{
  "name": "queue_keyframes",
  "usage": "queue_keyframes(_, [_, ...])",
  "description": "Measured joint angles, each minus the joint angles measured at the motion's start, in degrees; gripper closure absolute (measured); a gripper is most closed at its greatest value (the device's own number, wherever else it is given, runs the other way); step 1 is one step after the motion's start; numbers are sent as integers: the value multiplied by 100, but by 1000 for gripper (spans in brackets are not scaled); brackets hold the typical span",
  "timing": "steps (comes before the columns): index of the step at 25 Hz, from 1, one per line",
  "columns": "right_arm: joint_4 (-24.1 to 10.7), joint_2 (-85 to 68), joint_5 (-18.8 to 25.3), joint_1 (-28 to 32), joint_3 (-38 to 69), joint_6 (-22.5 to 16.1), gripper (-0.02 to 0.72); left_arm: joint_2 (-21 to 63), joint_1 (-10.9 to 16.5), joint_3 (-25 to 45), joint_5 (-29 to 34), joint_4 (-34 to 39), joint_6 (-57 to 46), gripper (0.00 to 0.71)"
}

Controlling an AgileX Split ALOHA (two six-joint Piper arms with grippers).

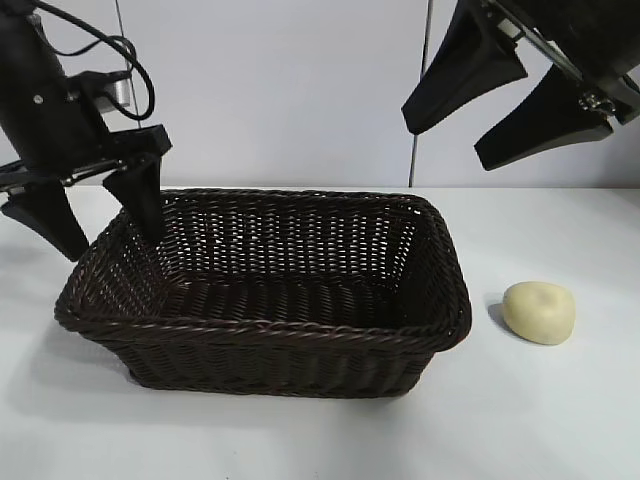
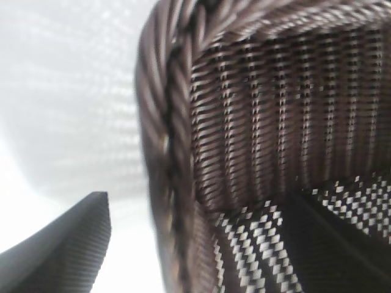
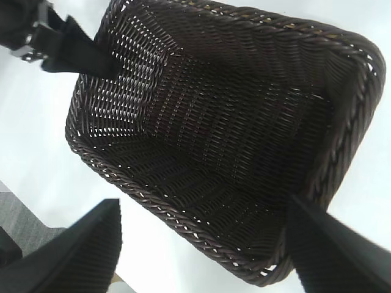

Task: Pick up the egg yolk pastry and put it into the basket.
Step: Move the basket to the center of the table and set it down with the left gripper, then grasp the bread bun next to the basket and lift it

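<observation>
**Pastry on the table beside the basket, both claws spread**

The large, dark brown woven wicker basket (image 1: 265, 300) sits on the white table (image 1: 300, 440). Just beside its right end, apart from the rim, lies the small, pale yellow, dome-shaped egg yolk pastry (image 1: 540, 312), outside the basket. At the basket's left end the left gripper (image 1: 100, 215) straddles the rim, fingers parted, one inside and one outside. Nearer the camera, high above the pastry, the right gripper (image 1: 450, 140) hangs spread wide, holding nothing.
</observation>
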State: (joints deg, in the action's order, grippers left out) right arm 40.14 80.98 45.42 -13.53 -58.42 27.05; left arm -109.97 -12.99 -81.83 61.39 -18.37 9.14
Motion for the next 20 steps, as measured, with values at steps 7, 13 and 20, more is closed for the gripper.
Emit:
queue_keyframes(7, [-7,0,0,0,0,0,164,452,0,-18,211,771,-232,144])
queue_keyframes(13, [-13,0,0,0,0,0,164,447,377,-18,252,1071,-376,144])
queue_keyframes(20, [-13,0,4,0,0,0,164,447,1273,-18,252,1377,-393,144])
